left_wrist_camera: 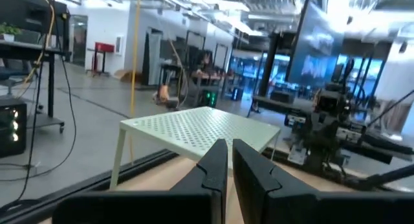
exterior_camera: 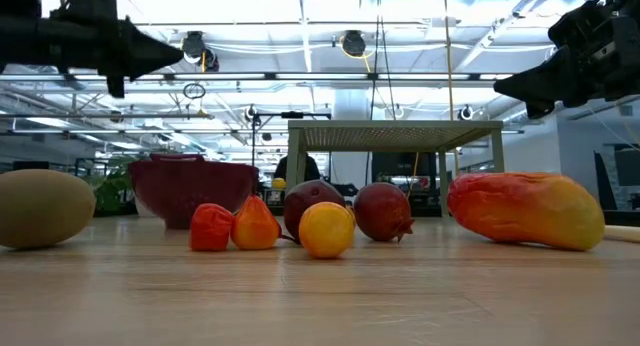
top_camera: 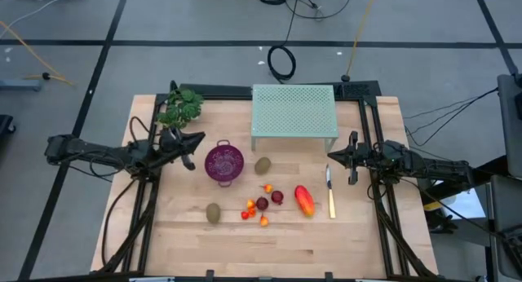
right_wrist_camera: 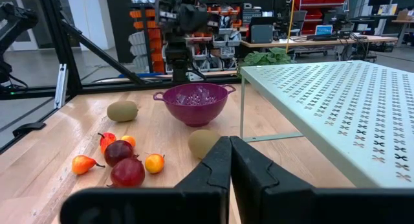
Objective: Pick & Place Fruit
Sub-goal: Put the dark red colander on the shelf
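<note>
Hovering above the bench's (top_camera: pixel 342 241) left side, the left gripper (top_camera: pixel 189 152) is closed and empty, just beside the purple colander (top_camera: pixel 223 164); the right gripper (top_camera: pixel 351 158), likewise closed and empty, hangs above the yellow-handled knife (top_camera: pixel 331 196). Fruit lies between them: two kiwis (top_camera: pixel 263 165), an elongated orange-red fruit (top_camera: pixel 304 200), two dark red round ones (top_camera: pixel 276 198) and tiny orange-red pieces (top_camera: pixel 249 207).

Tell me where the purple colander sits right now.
In the high view the purple colander stands on the table left of centre, just right of the left gripper, with a kiwi beside it on its right and the green perforated rack behind.
</note>
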Robot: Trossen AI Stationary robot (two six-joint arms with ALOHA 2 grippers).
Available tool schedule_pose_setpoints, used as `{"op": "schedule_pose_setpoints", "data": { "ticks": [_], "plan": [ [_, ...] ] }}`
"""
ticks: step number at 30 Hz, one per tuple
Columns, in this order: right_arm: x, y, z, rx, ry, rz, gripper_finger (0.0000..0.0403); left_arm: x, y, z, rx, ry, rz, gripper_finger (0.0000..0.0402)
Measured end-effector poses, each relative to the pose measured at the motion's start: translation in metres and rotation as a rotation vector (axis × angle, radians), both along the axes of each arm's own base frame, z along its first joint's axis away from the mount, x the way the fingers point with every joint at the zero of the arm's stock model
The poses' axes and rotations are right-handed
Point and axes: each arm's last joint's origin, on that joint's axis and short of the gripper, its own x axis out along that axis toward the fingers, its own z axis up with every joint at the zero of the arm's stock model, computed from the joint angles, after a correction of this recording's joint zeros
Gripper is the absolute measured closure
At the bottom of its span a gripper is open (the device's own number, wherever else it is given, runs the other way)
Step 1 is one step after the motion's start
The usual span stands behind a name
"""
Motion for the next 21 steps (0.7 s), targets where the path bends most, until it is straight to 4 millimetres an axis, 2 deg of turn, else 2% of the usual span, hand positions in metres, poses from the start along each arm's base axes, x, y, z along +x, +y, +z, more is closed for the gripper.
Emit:
{"op": "schedule_pose_setpoints", "data": {
  "ticks": [6,11,16,21],
  "plan": [
    [0.000,0.000,0.000,0.000,0.000,-0.001,0.0403,0.011,-0.001,0.034,-0.065,0.258,-0.006,0.0378],
    [0.000,0.000,0.000,0.000,0.000,-0.001,0.0403,0.018,-0.002,0.060,-0.160,0.380,0.008,0.0378],
    [0.000,0.000,0.000,0.000,0.000,-0.001,0.0403,0.027,-0.002,0.073,-0.295,0.446,0.043,0.0378],
    [0.000,0.000,0.000,0.000,0.000,-0.002,0.0403,0.037,-0.004,0.072,-0.502,0.463,0.080,0.0378]
  ]
}}
